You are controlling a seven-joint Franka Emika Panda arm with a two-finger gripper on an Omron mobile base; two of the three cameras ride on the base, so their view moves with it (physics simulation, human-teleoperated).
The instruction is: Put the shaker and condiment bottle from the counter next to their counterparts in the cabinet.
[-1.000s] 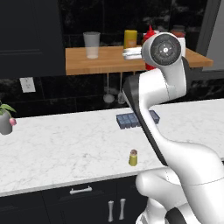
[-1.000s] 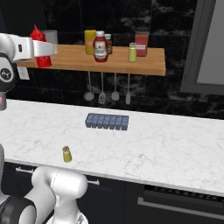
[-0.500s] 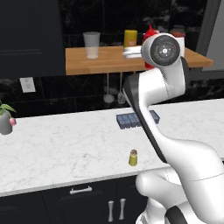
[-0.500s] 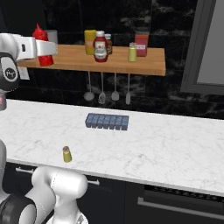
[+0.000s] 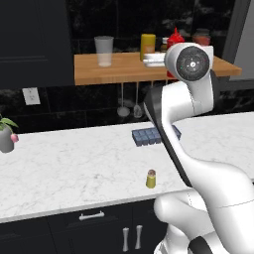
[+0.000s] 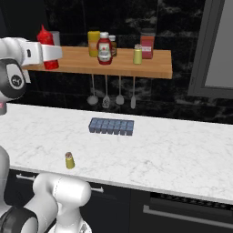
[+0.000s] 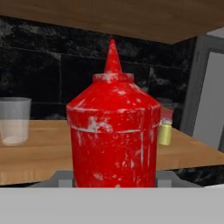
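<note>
With my jaws clenched on the condiment bottle [image 7: 113,139] in front of the cabinet [image 6: 150,69], I risk tipping it by releasing too high.

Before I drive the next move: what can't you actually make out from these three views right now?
- Gripper fingers: hand view, hidden behind the red condiment bottle; contact not visible.
- Bottle base against the shelf board: right base view, covered by the white hand; high enough to clear it or not, cannot tell.
- Bottle body: left base view, blocked by the arm; cap tip shows.
- Ketchup bottle label: too small to read.
</note>
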